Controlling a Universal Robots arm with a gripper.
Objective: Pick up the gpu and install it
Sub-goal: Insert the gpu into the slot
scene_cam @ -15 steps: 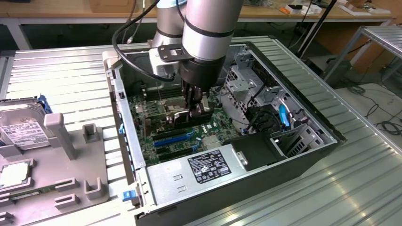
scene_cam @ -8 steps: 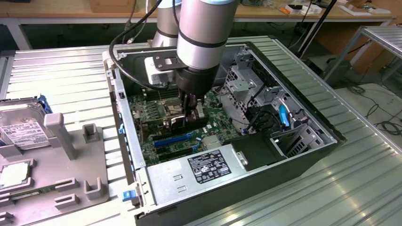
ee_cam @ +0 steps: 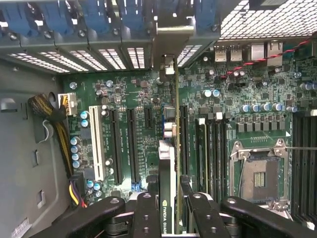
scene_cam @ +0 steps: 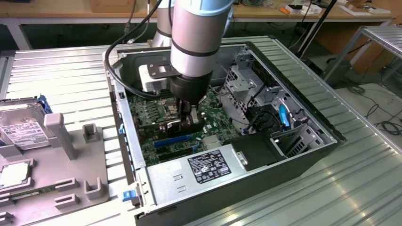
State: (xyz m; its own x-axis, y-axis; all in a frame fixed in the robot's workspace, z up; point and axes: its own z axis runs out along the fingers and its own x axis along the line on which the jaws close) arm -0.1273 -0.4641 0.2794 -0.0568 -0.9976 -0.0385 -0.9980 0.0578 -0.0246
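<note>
Holding the gpu (ee_cam: 169,163) edge-on between the fingers, the gripper (ee_cam: 168,208) half closed and clamped on the card's upper edge, card hanging vertical over the motherboard (ee_cam: 138,99) inside the open computer case (scene_cam: 314,141). In the exterior view, gripper (scene_cam: 190,123) low in the case, just above the blue slots (scene_cam: 171,140).

Doing this step well:
- Keep the card square to the board; no tilt along its length, or one end of the connector meets the slot first.
- Line the gold edge up with a single long slot (ee_cam: 183,139); appears to sit just beside it, though the card's thin profile makes the exact offset hard to judge.
- Guide the silver bracket (ee_cam: 168,44) into the open gap in the rear panel, between the blue retainers (ee_cam: 99,15).
- Press straight down, slow and even; grip firm, no sliding sideways across the neighbouring memory slots (ee_cam: 213,148).
- Mind the yellow and black cable bundle (ee_cam: 62,134), well apart but loose.
</note>
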